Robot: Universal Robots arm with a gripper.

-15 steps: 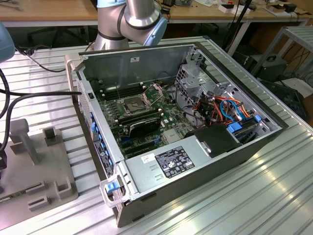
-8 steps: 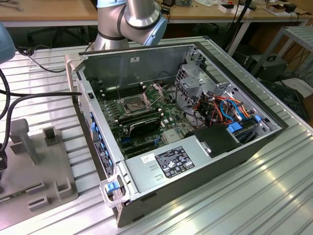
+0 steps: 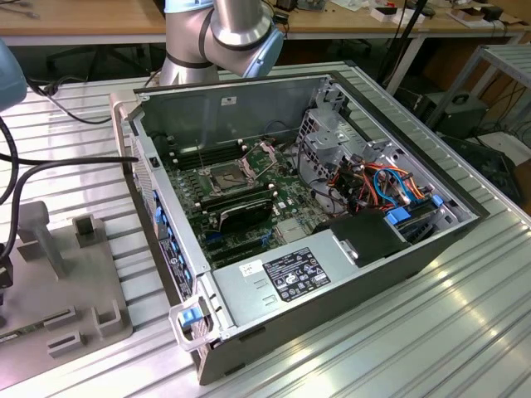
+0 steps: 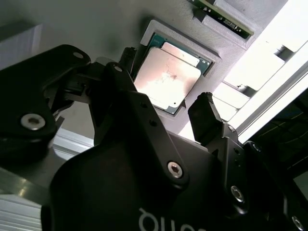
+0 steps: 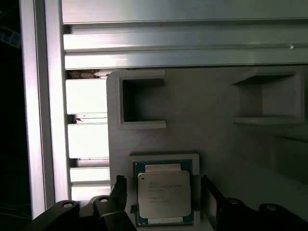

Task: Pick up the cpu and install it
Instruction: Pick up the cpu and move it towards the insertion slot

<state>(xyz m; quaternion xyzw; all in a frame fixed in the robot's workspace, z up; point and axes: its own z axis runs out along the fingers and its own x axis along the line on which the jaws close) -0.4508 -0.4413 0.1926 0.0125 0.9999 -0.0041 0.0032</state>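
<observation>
The thin square grey cpu (image 5: 163, 197) lies in the grey plastic tray (image 3: 79, 278), 8 o'clock from the metal computer case (image 3: 232, 108) in the exterior view, between the open black gripper (image 5: 162, 183) fingers; it looks light, stiff, breakable, so grip its side edges

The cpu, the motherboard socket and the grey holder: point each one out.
cpu (image 5: 163, 192): first wrist view, middle of its grey metal top.
motherboard socket (image 3: 228, 177): exterior view, centre of the square socket.
grey holder (image 5: 216, 139): first wrist view, bare flat surface beside the pockets.
</observation>
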